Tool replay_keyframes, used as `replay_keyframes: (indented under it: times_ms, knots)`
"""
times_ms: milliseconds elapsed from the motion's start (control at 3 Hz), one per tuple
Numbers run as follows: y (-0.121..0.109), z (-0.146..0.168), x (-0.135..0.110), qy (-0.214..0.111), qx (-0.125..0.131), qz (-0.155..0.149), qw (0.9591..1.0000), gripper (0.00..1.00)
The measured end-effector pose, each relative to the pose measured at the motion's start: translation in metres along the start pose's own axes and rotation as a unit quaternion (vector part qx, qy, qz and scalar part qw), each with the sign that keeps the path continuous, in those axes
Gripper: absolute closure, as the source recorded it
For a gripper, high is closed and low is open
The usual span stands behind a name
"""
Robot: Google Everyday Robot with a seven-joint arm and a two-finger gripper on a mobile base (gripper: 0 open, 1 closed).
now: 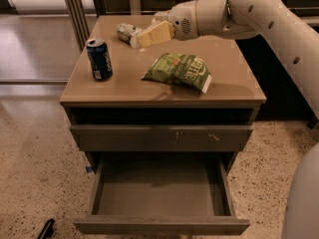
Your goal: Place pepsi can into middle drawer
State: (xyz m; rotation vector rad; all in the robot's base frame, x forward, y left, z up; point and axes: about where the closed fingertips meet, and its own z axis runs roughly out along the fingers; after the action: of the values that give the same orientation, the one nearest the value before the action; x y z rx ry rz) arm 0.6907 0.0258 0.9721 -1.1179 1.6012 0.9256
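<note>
The pepsi can [99, 59], dark blue with a silver rim, stands upright near the left edge of the cabinet top [124, 86]. The middle drawer [159, 198] is pulled out at the bottom front, and its plain grey base is bare. My gripper [145, 37], cream-coloured on a white arm, hovers over the back of the top. It is to the right of and behind the can, not touching it, and close to a pale crushed can. It holds nothing that I can see.
A pale silver-green crushed can [126, 31] lies at the back of the top. A green chip bag [180, 69] lies mid-right. A closed drawer face with small pale scratches [162, 137] sits above the open drawer. Speckled floor surrounds the cabinet.
</note>
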Motion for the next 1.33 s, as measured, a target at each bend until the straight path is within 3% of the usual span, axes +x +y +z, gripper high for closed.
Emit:
replay_keyframes:
  times_ms: [333,1000,1333]
  knots:
    - [-0.001,0.028,0.0,0.002,-0.028,0.002,0.9996,0.0]
    - [0.003,0.035,0.003,-0.01,-0.037,0.015,0.9992,0.0]
    - [0.004,0.07,-0.007,-0.056,-0.073,0.012,0.9957,0.0]
